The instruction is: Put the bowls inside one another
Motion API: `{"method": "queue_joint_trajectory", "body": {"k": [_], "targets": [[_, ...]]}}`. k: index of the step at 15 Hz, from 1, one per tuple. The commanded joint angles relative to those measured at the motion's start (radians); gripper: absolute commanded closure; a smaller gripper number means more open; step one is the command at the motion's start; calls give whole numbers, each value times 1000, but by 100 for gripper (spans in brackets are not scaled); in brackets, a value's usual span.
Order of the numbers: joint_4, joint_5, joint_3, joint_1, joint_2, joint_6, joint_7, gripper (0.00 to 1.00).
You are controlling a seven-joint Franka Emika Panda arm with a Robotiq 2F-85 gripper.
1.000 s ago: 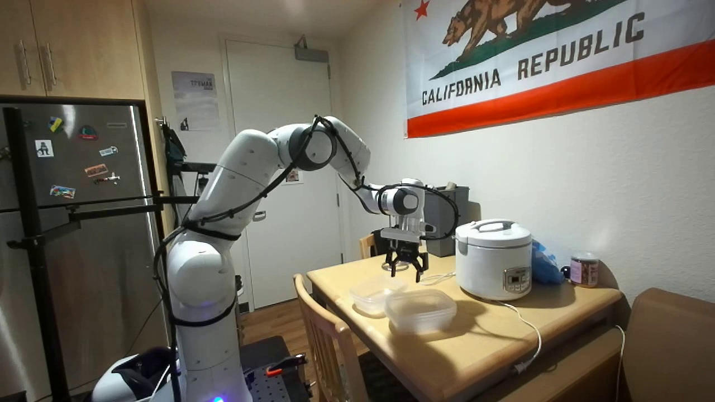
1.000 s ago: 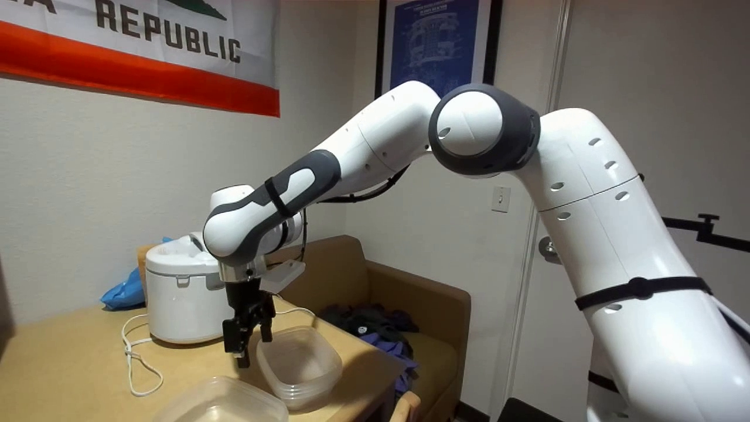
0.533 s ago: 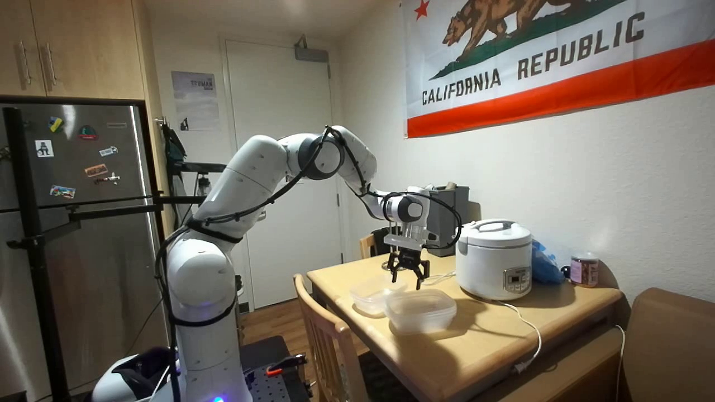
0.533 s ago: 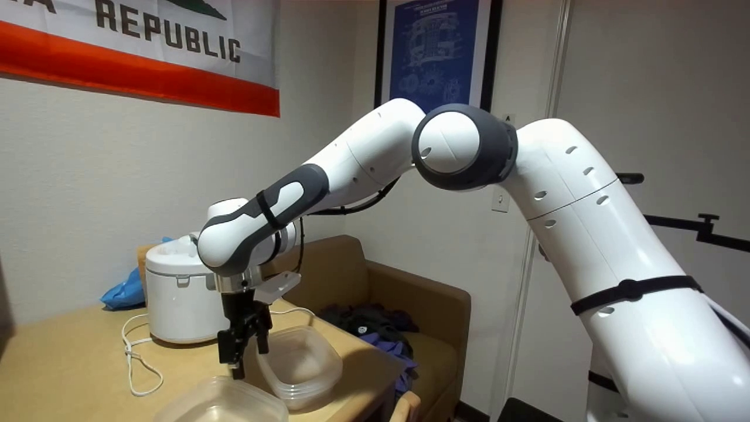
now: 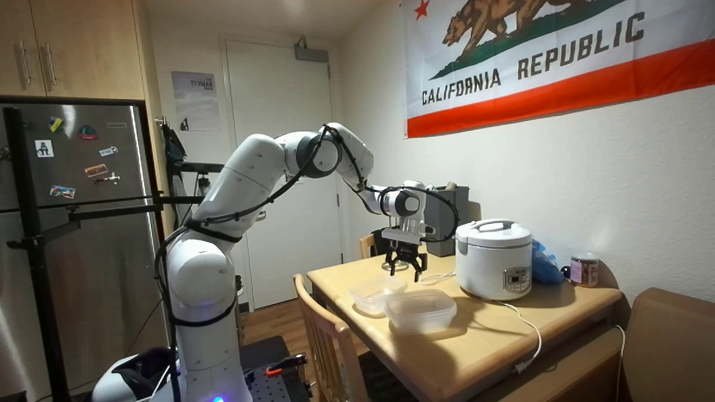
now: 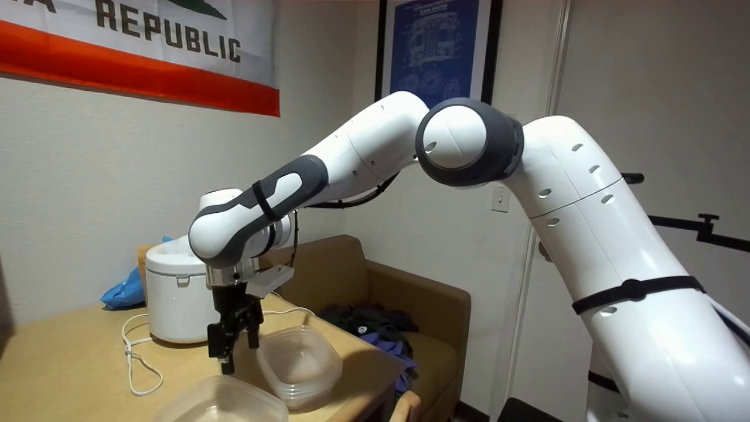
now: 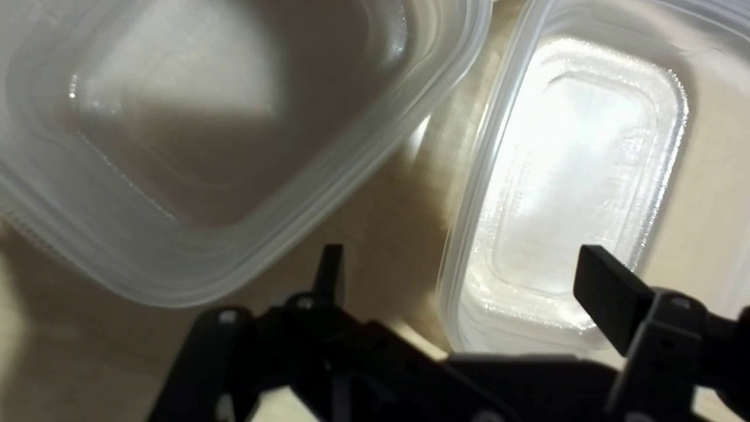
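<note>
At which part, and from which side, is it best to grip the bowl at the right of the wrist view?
I would probably take this bowl by its left rim in that view, from above, the pincer astride it. The bowl stands upright and open-topped, the rim looks thin, and this part shows between the open jaws.

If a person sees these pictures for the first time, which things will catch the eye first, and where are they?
Most likely the white arm, arching over to the table, where its black claw hangs open near the pale bowls. Next, perhaps, the large flag with its red stripe, high on the wall. The white rice cooker, on the table near that wall, would probably come third.
</note>
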Motion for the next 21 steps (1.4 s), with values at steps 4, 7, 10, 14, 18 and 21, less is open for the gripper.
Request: {"method": "queue_joint_trajectory", "body": {"k": [4,7,10,14,18,21], "targets": [[39,13,10,-4,24,-46,-15,0],[40,13,9,-6,41,-37,-17,0],[47,4,1,-17,53,-17,-25,0],[26,1,-3,-11,48,-9,0,0],[28,4,-7,-9,51,-23,15,0],[17,1,-7,-2,42,-13,31,0]]}}
